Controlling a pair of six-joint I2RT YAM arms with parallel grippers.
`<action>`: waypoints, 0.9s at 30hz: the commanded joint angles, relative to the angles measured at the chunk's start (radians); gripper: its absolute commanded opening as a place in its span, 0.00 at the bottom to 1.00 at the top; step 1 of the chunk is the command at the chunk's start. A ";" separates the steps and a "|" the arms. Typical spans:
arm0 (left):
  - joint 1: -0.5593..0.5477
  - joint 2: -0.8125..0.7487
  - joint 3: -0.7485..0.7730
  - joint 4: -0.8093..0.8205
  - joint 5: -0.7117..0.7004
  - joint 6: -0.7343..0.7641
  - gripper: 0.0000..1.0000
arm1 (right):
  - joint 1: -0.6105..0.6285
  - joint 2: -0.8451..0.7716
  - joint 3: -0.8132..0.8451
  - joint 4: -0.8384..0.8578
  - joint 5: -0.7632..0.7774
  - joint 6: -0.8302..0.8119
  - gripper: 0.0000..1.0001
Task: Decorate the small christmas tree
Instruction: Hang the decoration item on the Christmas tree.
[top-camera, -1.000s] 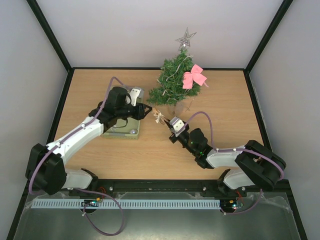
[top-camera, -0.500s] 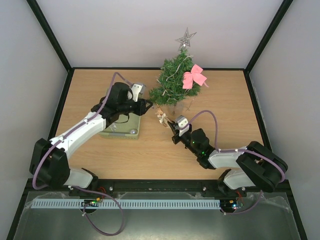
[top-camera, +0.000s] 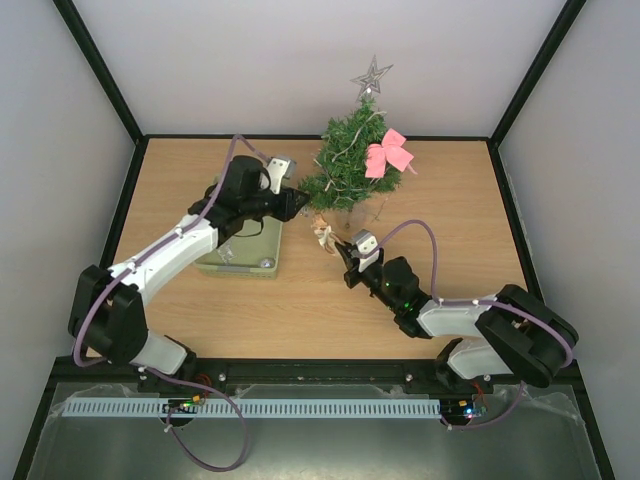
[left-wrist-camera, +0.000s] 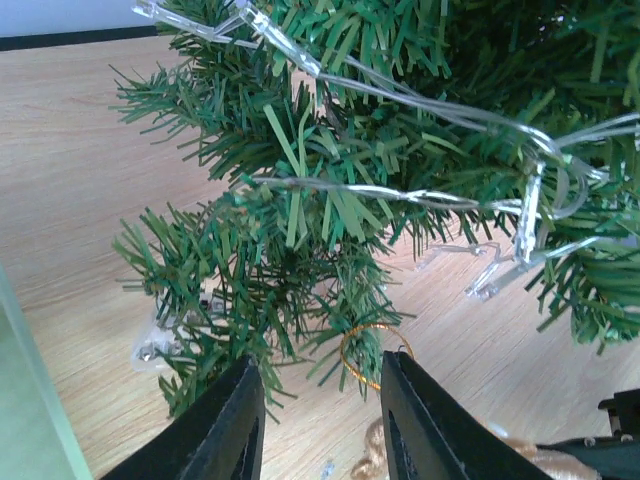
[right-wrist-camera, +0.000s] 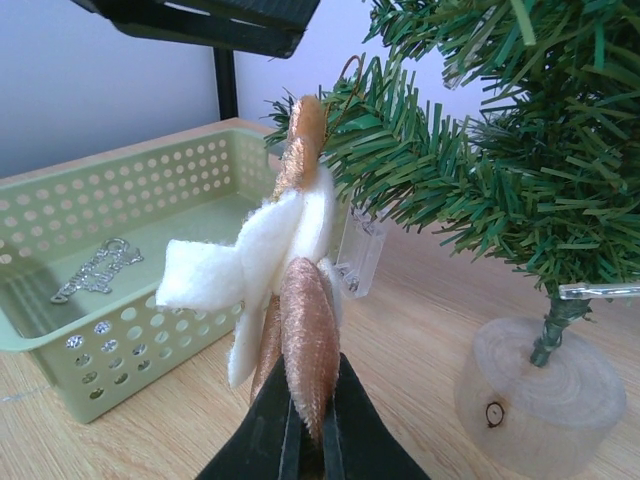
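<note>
I'm on the hanging step. The small christmas tree (top-camera: 350, 165) stands at the far middle of the table (top-camera: 450, 220), right of the pale green basket (top-camera: 240, 262). My right gripper (right-wrist-camera: 308, 420) is clamped on the foot of a white and copper ornament (right-wrist-camera: 290, 260) and holds it upright against the near lower branches. Its gold loop (left-wrist-camera: 372, 352) sits right at the needle tips; I cannot tell whether it is hooked on.

My left gripper (left-wrist-camera: 322, 400) is at the tree's lower left branches, fingers part way apart with nothing between them, and the loop is just beyond the gap.

Next, I judge, the left fingers must steady that branch or pinch the loop so it slides over a twig. The right must let go only once the loop bears weight, and the light string mustn't be snagged.

Compared with 1 second ago, the left arm has moved only a little, far and right, by the tree. The ornament has hardly shifted.
</note>
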 joint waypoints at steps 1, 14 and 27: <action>0.005 0.040 0.050 0.033 0.019 0.001 0.34 | -0.002 0.021 0.024 0.017 -0.015 0.030 0.02; 0.005 0.113 0.051 0.053 0.019 0.015 0.33 | -0.003 0.041 0.032 0.031 -0.022 0.027 0.02; 0.005 0.144 0.067 0.046 -0.007 0.021 0.33 | -0.043 0.072 0.018 0.086 -0.030 0.070 0.02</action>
